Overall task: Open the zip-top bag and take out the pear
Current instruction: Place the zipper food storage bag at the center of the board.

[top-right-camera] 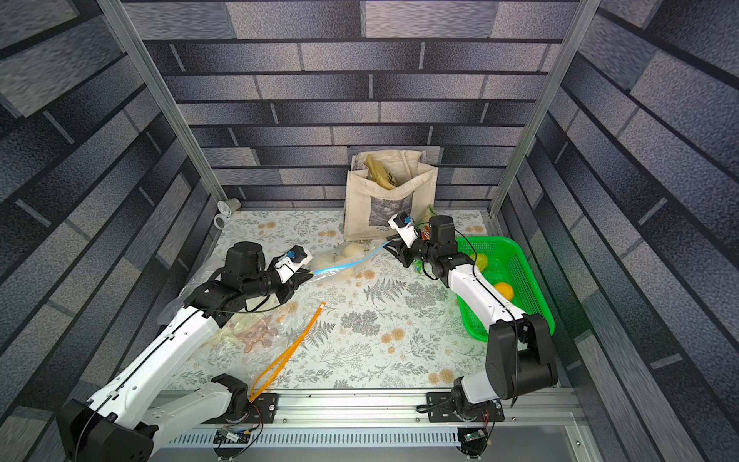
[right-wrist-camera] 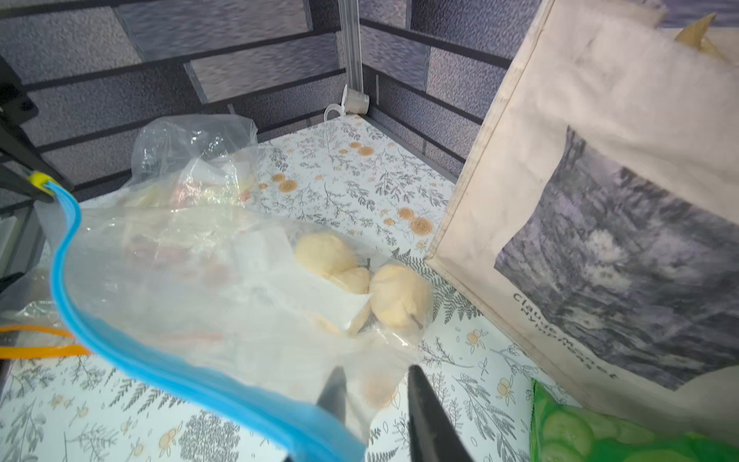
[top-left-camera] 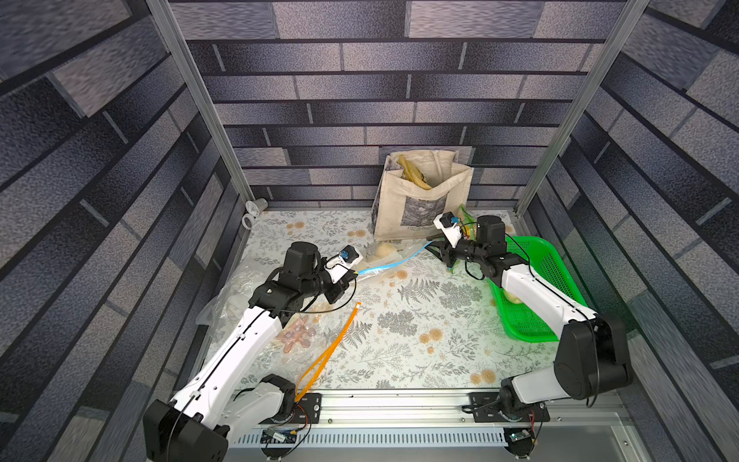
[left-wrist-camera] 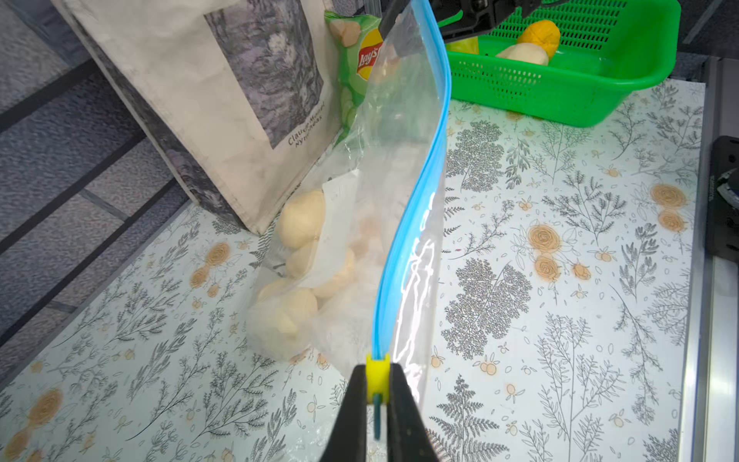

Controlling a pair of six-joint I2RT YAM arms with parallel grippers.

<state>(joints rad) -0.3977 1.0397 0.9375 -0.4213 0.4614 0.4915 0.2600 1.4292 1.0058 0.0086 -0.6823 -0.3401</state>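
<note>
A clear zip-top bag (top-left-camera: 394, 262) with a blue zip strip (left-wrist-camera: 420, 208) hangs stretched between my two grippers, in front of the tote. Several pale pears (right-wrist-camera: 400, 296) lie in its lower part (left-wrist-camera: 302, 220), resting on the table. My left gripper (left-wrist-camera: 378, 368) is shut on the yellow slider (left-wrist-camera: 377, 376) at one end of the strip; in a top view the left gripper (top-left-camera: 356, 273) is left of the bag. My right gripper (right-wrist-camera: 376, 374) is at the other end, jaws apart, with the bag's corner film loose between them.
A cream tote bag (top-left-camera: 420, 196) stands at the back wall, a Lay's chip bag (left-wrist-camera: 360, 60) beside it. A green basket (top-left-camera: 540, 280) with fruit sits under the right arm. Another plastic bag (top-left-camera: 240, 288), an orange zip strip (top-left-camera: 332, 348) and a small cup (top-left-camera: 256, 206) lie left.
</note>
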